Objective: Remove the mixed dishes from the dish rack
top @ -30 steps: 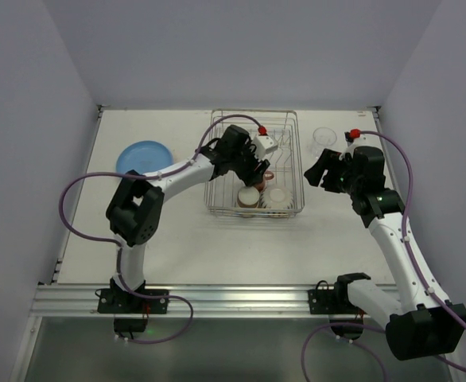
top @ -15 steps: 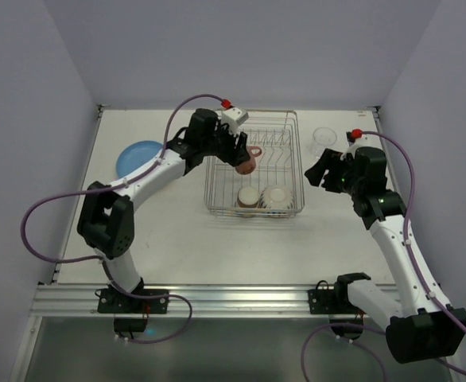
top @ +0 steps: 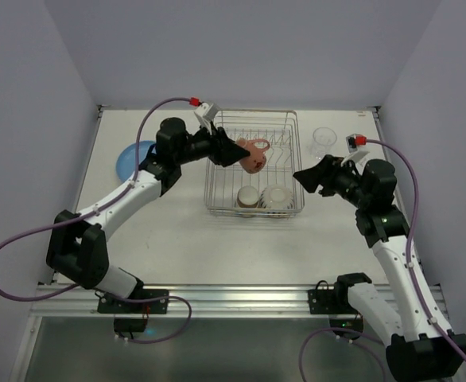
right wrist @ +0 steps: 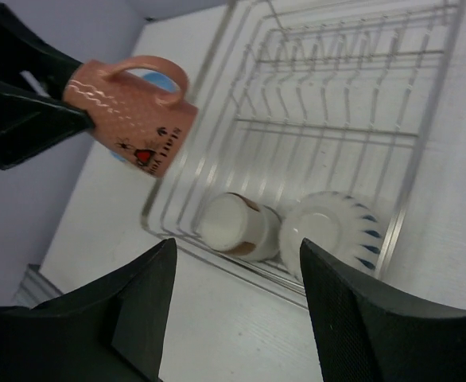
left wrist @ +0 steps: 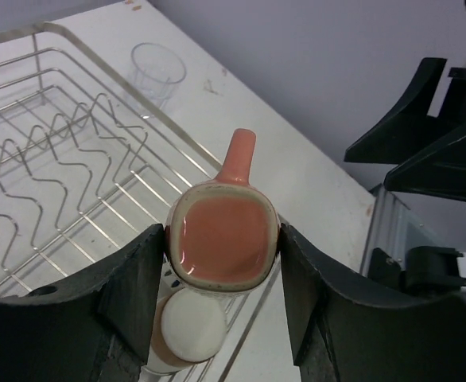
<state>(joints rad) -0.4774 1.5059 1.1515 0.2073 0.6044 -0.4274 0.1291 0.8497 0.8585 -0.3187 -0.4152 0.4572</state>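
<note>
White table (top: 177,231): left end effector (top: 238,151) clasps pink mug (top: 253,157) above dish rack (top: 277,139); right end effector (top: 303,179) gapes empty.

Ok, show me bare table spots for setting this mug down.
Widest: the table between the near edge of the dish rack and the arm bases. A narrower strip lies between blue plate and rack, under the left arm. Crowded: right of the rack, by the tumbler and right gripper.

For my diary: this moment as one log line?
left tool: holding pink mug over rack | right tool: open | in rack: cup, bowl
</note>
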